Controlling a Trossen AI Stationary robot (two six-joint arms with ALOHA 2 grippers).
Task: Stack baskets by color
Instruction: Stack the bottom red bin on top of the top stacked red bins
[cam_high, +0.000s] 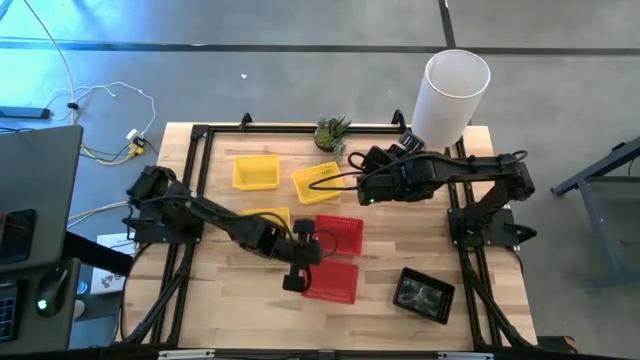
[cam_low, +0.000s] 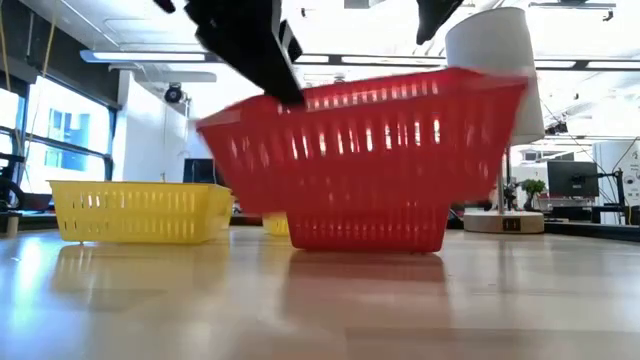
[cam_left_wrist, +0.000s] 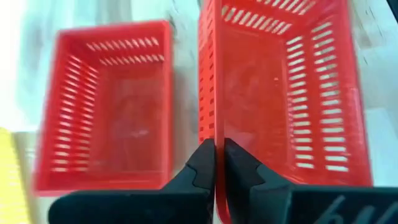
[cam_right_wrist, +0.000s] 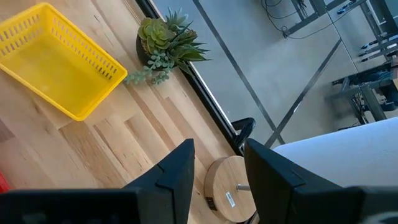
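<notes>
Left gripper (cam_left_wrist: 216, 163) pinches the wall of a red basket (cam_left_wrist: 283, 93), lifted beside a second red basket (cam_left_wrist: 109, 112) at the table's (cam_high: 400, 250) middle. Right gripper (cam_right_wrist: 217, 163) spread near the plant (cam_right_wrist: 165, 43). No readable writing.

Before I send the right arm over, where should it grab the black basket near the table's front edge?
Take the black basket by the rim of one long wall, coming straight down from above, one finger inside and one outside. It sits open side up, standing apart from the others but askew to the table edge, so I would turn the open right gripper to match that wall.
</notes>
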